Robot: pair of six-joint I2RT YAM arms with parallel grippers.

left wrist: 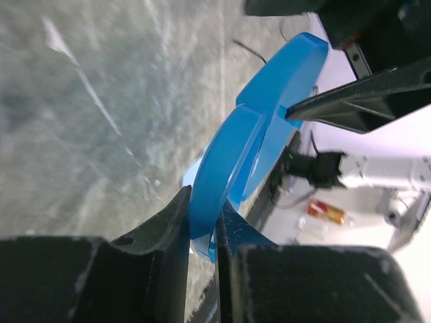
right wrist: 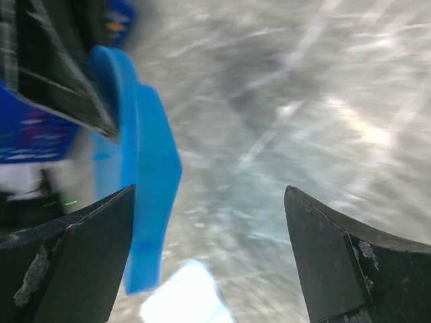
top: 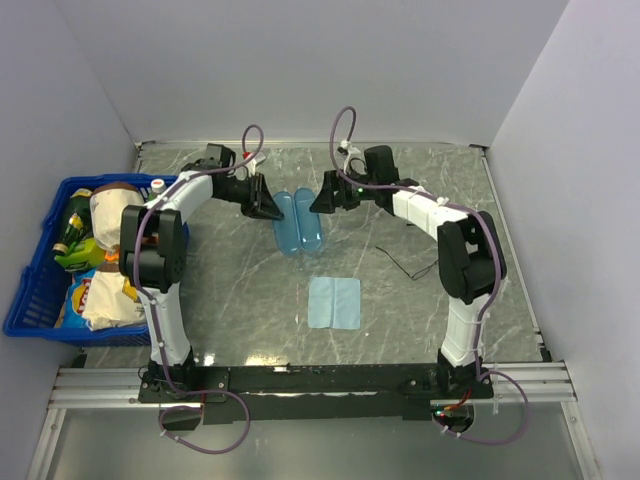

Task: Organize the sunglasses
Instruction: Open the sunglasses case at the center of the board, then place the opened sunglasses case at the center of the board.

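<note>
The blue translucent case point(top: 298, 222) is held open above the table's middle back. My left gripper point(top: 268, 203) is shut on the edge of its left half; the left wrist view shows the jaws point(left wrist: 205, 202) pinching the blue shell point(left wrist: 269, 94). My right gripper point(top: 322, 198) is open at the case's right side. In the right wrist view it point(right wrist: 210, 195) is empty, with the case point(right wrist: 145, 168) just beside its left finger. The sunglasses point(top: 403, 263) show only as a thin black line on the table to the right of the case, apart from both grippers.
A light-blue square cloth point(top: 333, 302) lies flat in front of the case and shows blurred in the right wrist view point(right wrist: 182, 296). A blue basket point(top: 40, 290) full of packets and bottles stands at the left edge. Walls close the back and sides.
</note>
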